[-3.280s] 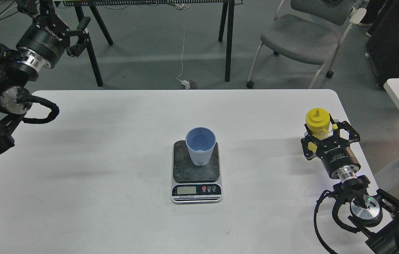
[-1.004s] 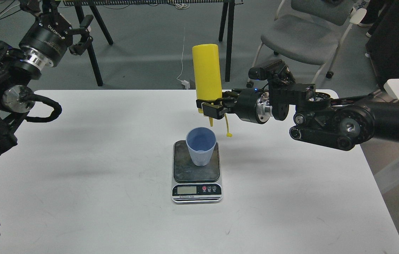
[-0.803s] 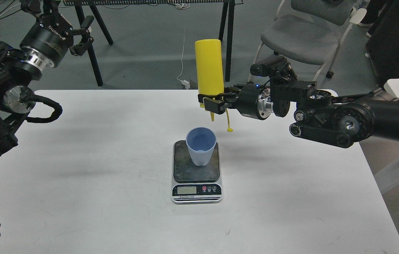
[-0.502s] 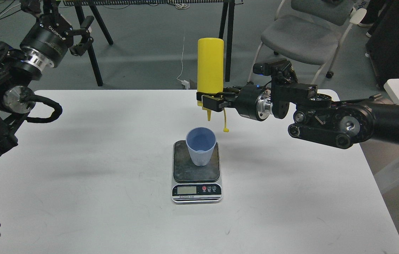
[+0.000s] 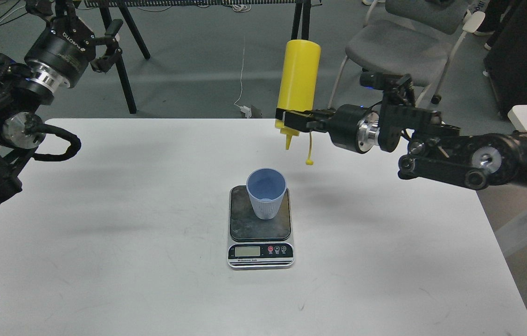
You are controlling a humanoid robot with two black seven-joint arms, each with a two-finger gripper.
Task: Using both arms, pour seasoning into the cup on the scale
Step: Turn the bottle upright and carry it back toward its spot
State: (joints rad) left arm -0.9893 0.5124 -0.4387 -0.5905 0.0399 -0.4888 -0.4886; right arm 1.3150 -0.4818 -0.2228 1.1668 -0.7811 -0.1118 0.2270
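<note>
Overhead, right claw (image 5: 291, 120) clenched on inverted smooth yellow seasoning (image 5: 298, 79); left claw (image 5: 107, 44) released; ribbed tapered cup (image 5: 266, 193)

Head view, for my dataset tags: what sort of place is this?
Probably a lab or office workroom: a white table with a scale, a grey wheeled chair, grey floor with a loose cable.

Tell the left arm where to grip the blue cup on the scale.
Take the cup across its ribbed lower wall, coming level from its left. It stands upright and open-topped on the scale, with no handle. The left end effector is open and away from the cup.
</note>
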